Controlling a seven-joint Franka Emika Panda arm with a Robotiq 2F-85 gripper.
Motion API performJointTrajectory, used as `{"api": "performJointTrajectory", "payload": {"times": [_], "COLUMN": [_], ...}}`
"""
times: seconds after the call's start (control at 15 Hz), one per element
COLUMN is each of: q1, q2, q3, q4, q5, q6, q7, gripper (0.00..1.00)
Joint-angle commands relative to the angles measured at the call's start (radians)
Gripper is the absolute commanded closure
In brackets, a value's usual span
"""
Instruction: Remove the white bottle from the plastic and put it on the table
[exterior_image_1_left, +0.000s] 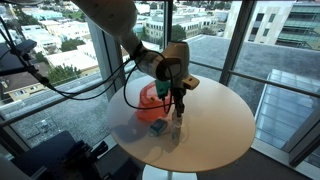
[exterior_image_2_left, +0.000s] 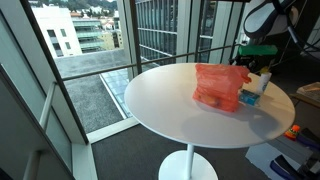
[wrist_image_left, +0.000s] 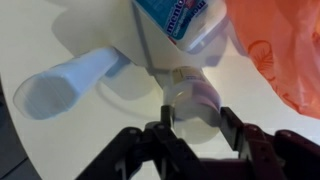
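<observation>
The white bottle (wrist_image_left: 178, 35) has a blue label and stands out of the plastic, beside it. Its cap end (wrist_image_left: 190, 95) sits between my gripper's (wrist_image_left: 197, 122) two black fingers, which are opening. The plastic (wrist_image_left: 282, 50) is a translucent red-orange bag just to the right of the bottle. In both exterior views the gripper (exterior_image_1_left: 178, 112) (exterior_image_2_left: 262, 68) hangs low over the table (exterior_image_1_left: 215, 125) (exterior_image_2_left: 170, 105), next to the plastic (exterior_image_1_left: 148, 95) (exterior_image_2_left: 220, 87). The bottle (exterior_image_2_left: 263, 85) looks upright under the gripper.
A small teal block (exterior_image_1_left: 157, 127) (exterior_image_2_left: 250, 98) lies by the plastic. A pale grey cylinder-like thing (wrist_image_left: 60, 85) lies left of the bottle. The round table's edge is close to the gripper (exterior_image_2_left: 285, 110). Glass windows surround the table.
</observation>
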Motion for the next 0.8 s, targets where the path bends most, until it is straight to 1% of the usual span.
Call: {"api": "performJointTrajectory", "payload": {"times": [0.0, 0.13, 0.47, 0.73], "q1": [-0.004, -0.006, -0.009, -0.016], "q2": [-0.013, -0.027, -0.075, -0.106], "q3": [0.001, 0.008, 0.029, 0.049], "q4": [-0.008, -0.006, -0.001, 0.027], "q5": [0.013, 0.019, 0.022, 0.014], "q6": [0.004, -0.017, -0.067, -0.189], "q7": [-0.031, -0.049, -0.117, -0.198], "gripper": [0.15, 0.01, 0.00, 0.00]}}
